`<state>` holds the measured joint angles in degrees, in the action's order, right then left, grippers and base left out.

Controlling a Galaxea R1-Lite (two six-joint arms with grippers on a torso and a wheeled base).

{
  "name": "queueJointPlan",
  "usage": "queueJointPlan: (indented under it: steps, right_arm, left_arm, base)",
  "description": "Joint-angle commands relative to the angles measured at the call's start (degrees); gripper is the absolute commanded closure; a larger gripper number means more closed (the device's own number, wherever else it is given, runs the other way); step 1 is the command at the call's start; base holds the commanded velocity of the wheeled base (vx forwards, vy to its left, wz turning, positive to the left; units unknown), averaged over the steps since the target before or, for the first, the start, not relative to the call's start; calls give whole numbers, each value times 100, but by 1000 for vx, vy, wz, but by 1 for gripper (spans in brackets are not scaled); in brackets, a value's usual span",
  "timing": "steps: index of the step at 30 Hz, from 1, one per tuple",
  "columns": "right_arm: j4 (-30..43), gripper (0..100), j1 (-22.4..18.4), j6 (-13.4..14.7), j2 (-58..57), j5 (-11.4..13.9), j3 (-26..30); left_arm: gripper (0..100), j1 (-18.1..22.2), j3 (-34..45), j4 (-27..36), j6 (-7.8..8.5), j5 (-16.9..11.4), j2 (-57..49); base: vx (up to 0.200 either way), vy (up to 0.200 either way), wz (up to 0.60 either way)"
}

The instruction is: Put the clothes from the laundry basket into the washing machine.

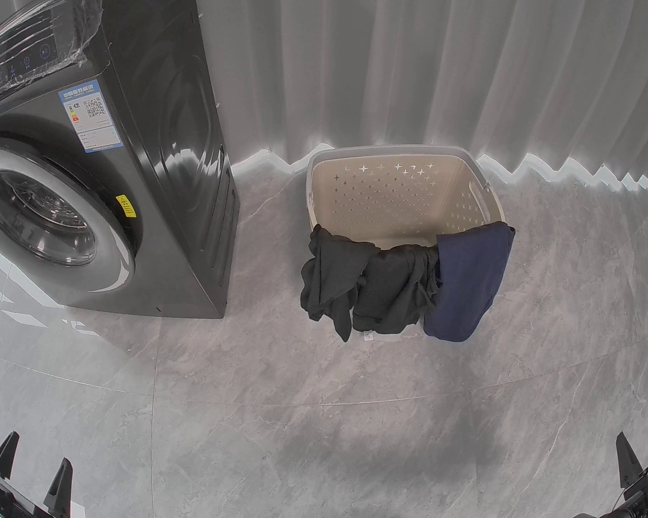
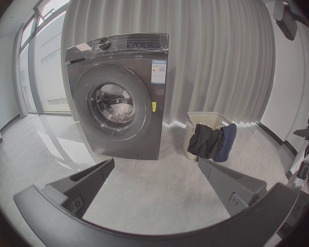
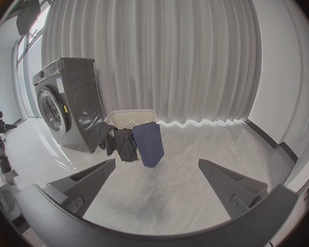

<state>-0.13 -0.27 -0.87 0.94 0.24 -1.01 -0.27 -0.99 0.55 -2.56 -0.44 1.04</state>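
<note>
Now | clothes (image 1: 381, 282) over basket (image 1: 396, 150) rim | far from left gripper (image 1: 37, 449), right gripper (image 1: 641, 424)

Laundry room with washing machine (image 1: 165, 152)

Beige perforated laundry basket (image 1: 396, 151) stands upright, well ahead, between left gripper (image 1: 37, 449) and right gripper (image 1: 641, 424). Black garment (image 1: 360, 282) and navy garment (image 1: 468, 282) hang over its gripper-side rim. Dark grey washing machine (image 1: 158, 145) sits ahead of left gripper, apart from the basket.
</note>
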Motion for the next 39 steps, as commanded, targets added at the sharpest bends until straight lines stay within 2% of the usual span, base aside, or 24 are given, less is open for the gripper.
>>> queueJointPlan:
  steps: [1, 16, 25, 39]
  right_arm:
    - [5, 0, 0, -1, -94, 2, 101]
    - [5, 0, -8, -1, -94, 2, 101]
    - [5, 0, 0, -1, -94, 2, 101]
    - [-4, 0, 0, -1, -94, 2, 101]
  left_arm:
    - [0, 0, 90, -2, 1, 0, -104]
    - [0, 0, 90, -2, 1, 0, -104]
    - [0, 0, 90, -2, 1, 9, -104]
    - [0, 0, 90, -2, -16, 9, -104]
  base:
    - [0, -200, 0]
    - [0, -200, 0]
    - [0, 0, 0]
    - [200, 0, 0]
